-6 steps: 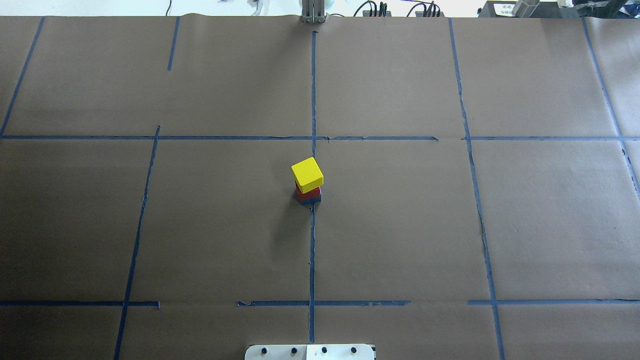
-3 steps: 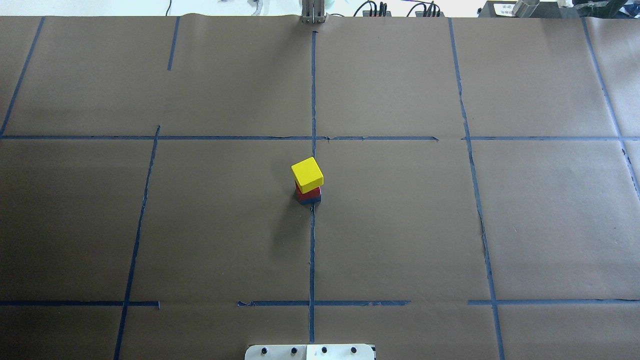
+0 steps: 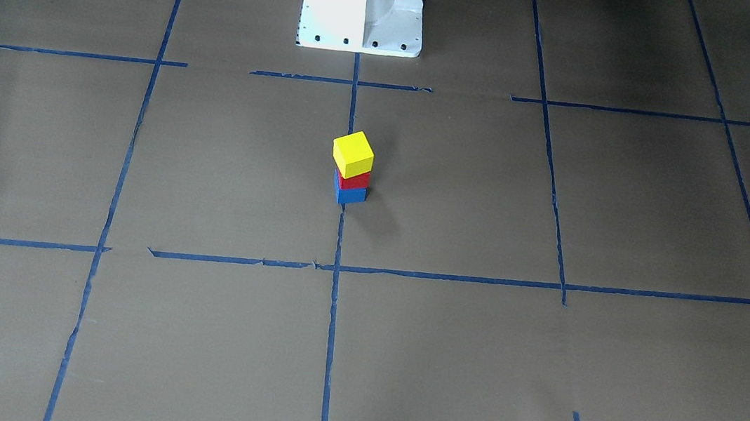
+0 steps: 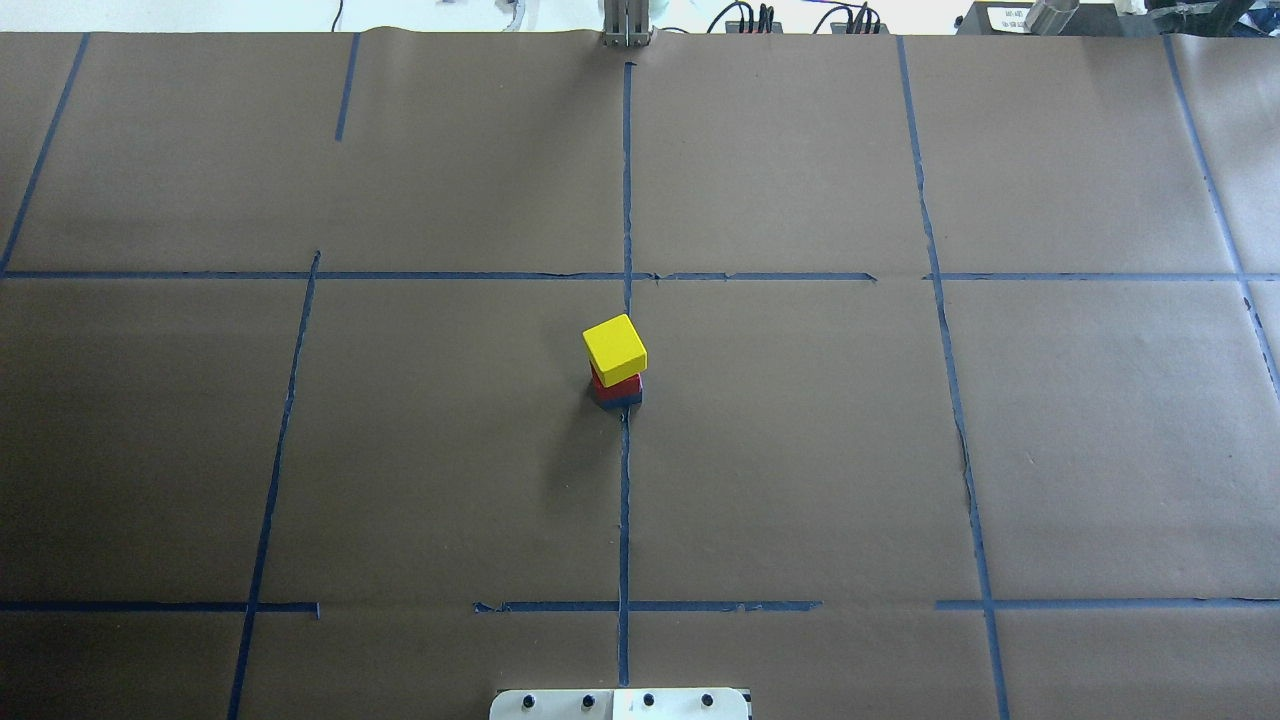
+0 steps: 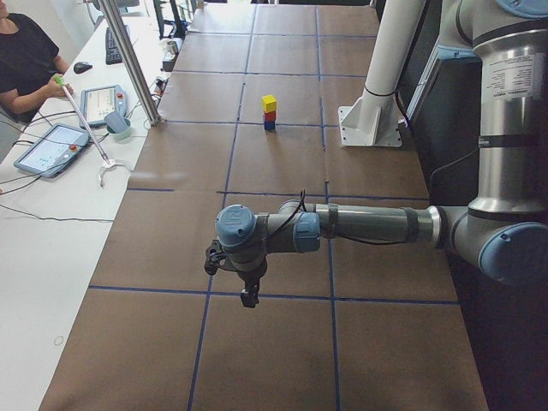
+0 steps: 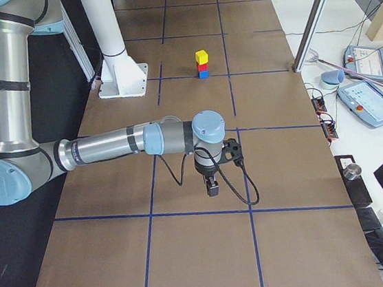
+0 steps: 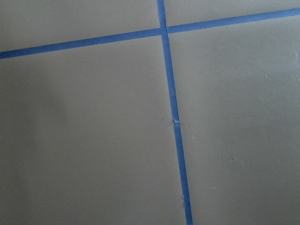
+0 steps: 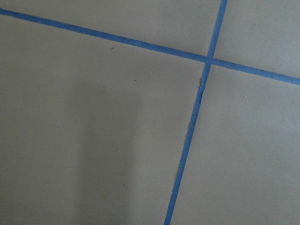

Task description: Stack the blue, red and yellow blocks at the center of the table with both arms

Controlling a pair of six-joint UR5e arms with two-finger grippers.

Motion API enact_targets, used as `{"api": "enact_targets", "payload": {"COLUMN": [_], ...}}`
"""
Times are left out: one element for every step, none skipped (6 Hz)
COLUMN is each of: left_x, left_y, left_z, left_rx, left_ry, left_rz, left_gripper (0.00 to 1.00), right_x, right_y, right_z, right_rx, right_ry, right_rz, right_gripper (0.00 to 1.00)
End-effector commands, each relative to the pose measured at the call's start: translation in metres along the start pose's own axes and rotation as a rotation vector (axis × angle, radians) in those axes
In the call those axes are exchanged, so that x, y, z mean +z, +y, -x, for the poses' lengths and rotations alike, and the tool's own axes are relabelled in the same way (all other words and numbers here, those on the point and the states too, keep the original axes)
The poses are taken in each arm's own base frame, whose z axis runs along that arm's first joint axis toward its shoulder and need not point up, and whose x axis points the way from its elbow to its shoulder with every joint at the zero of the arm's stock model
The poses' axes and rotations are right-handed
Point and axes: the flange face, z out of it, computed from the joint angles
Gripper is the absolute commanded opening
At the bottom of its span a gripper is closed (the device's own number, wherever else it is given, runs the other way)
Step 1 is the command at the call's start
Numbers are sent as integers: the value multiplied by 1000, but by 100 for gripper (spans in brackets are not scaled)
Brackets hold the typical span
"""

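A yellow block [image 4: 615,343] sits on a red block [image 4: 620,383], which sits on a blue block [image 4: 622,399], as one stack on the centre tape line. The stack also shows in the front view, with the yellow block [image 3: 353,154], the red block [image 3: 353,180] and the blue block [image 3: 350,195]. My left gripper [image 5: 248,295] hangs over the table far from the stack, seen only in the left side view. My right gripper [image 6: 212,188] hangs likewise, seen only in the right side view. I cannot tell whether either is open or shut. Both wrist views show only bare paper and tape.
The table is covered in brown paper with a blue tape grid [image 4: 625,200]. The white robot base [image 3: 363,4] stands at the table's edge. A metal pole [image 5: 128,60], tablets [image 5: 51,147] and a seated person [image 5: 26,60] are beside the table.
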Motion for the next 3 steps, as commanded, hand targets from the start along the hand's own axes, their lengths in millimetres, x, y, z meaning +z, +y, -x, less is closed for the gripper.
{"api": "enact_targets", "payload": {"left_x": [-1, -2, -10], "left_y": [-1, -2, -9], "left_z": [-2, -3, -9], "left_rx": [5, 7, 22], "left_ry": [0, 5, 0], "left_rz": [-3, -6, -21], "left_gripper": [100, 100, 100], "right_x": [3, 4, 8], "right_y": [3, 3, 3], "right_z": [-1, -1, -7], "right_rx": [10, 8, 18], "right_ry": [-15, -13, -14], "right_rz": [6, 6, 14], "right_gripper": [100, 100, 100]}}
